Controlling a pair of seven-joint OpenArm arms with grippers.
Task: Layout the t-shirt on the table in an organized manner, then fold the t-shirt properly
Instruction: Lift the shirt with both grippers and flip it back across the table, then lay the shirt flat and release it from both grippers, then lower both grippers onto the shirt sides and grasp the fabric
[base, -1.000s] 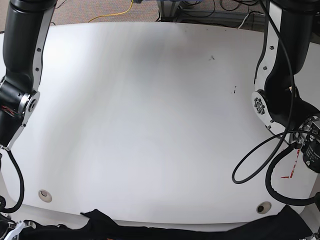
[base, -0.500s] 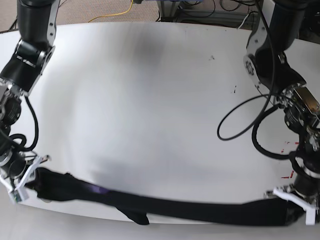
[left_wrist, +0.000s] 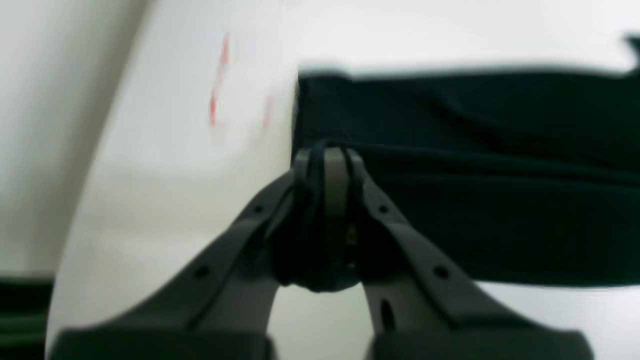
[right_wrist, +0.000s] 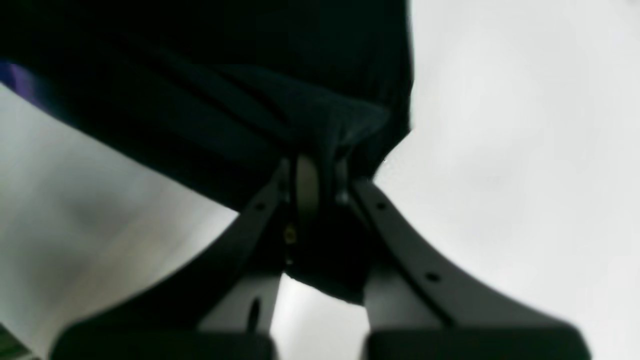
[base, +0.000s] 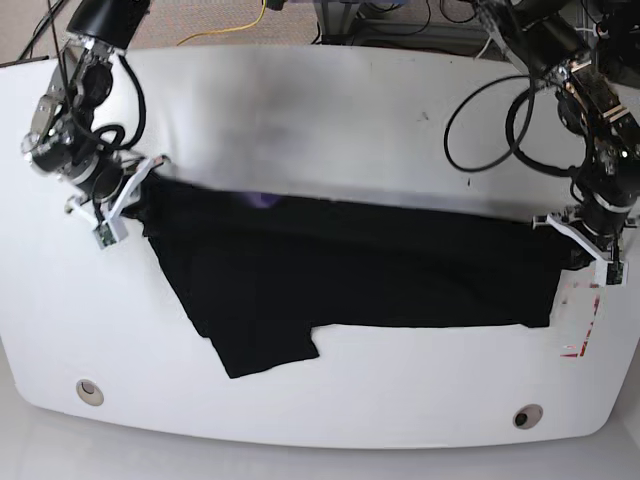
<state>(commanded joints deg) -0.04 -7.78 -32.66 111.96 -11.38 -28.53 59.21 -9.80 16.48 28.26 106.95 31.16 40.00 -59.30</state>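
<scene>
Both wrist views are blurred. The t-shirt (left_wrist: 475, 175) runs off the left wrist view's right edge, and the red tape (left_wrist: 218, 80) on the counter (left_wrist: 165, 210) smears to streaks.

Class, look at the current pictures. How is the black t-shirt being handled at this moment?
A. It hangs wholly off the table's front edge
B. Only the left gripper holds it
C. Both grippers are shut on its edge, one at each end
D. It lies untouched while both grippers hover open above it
C: the left gripper and the right gripper each pinch black fabric, and the base view shows the t-shirt stretched between them on the table.
</scene>
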